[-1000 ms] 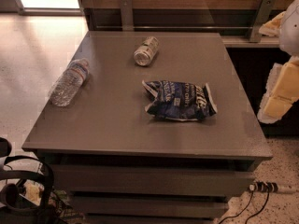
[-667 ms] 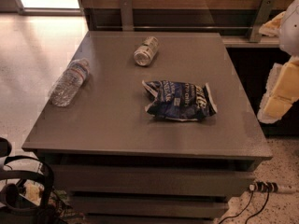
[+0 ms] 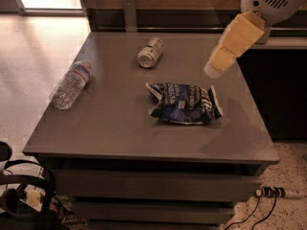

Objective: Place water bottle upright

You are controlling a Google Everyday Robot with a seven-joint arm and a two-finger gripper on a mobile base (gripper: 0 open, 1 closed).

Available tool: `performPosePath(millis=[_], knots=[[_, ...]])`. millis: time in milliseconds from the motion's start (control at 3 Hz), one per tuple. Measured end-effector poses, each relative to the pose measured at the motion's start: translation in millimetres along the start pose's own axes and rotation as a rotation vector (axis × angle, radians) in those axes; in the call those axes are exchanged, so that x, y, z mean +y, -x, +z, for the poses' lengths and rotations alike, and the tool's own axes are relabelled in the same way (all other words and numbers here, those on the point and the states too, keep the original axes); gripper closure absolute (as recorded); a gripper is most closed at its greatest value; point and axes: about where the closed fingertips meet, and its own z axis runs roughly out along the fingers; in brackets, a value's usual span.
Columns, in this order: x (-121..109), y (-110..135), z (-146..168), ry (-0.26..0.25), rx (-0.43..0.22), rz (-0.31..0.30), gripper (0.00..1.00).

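gripper (image 3: 214,70) hangs in the air at the upper right, above the far right part of the table (image 3: 120,133), and it touches nothing; its yellow body comes down at a slant from the white arm head in the top right corner, and i cannot tell if it is released or clenched. bottle (image 3: 71,84) lies on its side near the left edge of the table, not upright, with its length going from the near left to the far right, well apart from the gripper. can (image 3: 150,52) also lies on its side, toward the far edge, near the middle. crumpled blue bag (image 3: 184,103) lies flat close to the table's centre, between the bottle and the right edge, just below the gripper's tip in the view
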Motion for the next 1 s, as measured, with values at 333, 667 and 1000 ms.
performPosePath(millis=[333, 667, 1000], knots=[[-0.6, 50.5, 28.7, 0.03, 0.003, 0.149, 0.0], [7.4, 71.3, 47.3, 0.044, -0.014, 0.289, 0.0], [6.5, 73.7, 49.5, 0.051, -0.013, 0.298, 0.0]])
